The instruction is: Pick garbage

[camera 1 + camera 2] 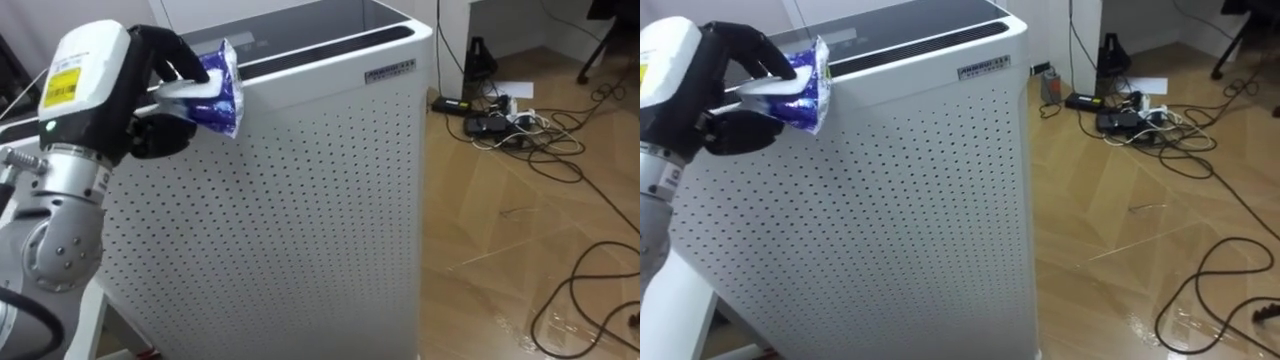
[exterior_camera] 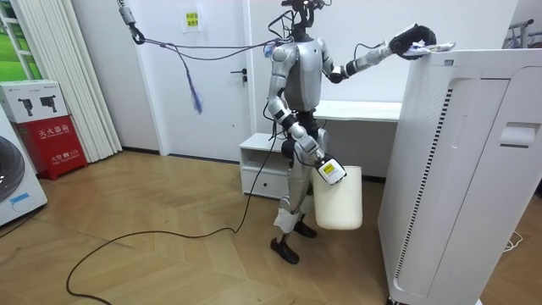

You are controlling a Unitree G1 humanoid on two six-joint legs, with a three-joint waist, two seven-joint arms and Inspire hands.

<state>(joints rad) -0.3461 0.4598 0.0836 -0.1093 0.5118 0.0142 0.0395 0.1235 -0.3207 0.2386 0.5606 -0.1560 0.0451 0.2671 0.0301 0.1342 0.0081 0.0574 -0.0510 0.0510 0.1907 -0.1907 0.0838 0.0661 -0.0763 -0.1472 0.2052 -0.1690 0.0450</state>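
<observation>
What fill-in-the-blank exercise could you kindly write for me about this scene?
The left hand is shut on a ____ and white wrapper. The wrapper is held at the ____ edge of the perforated unit. The bin hanging at the right hand is ____.
Missing words: blue; top; white.

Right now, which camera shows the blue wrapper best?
Left eye view: the blue wrapper is close, pinched in the left hand at the top of the white appliance. Right eye view shows it nearer the margin; room view, tiny.
</observation>
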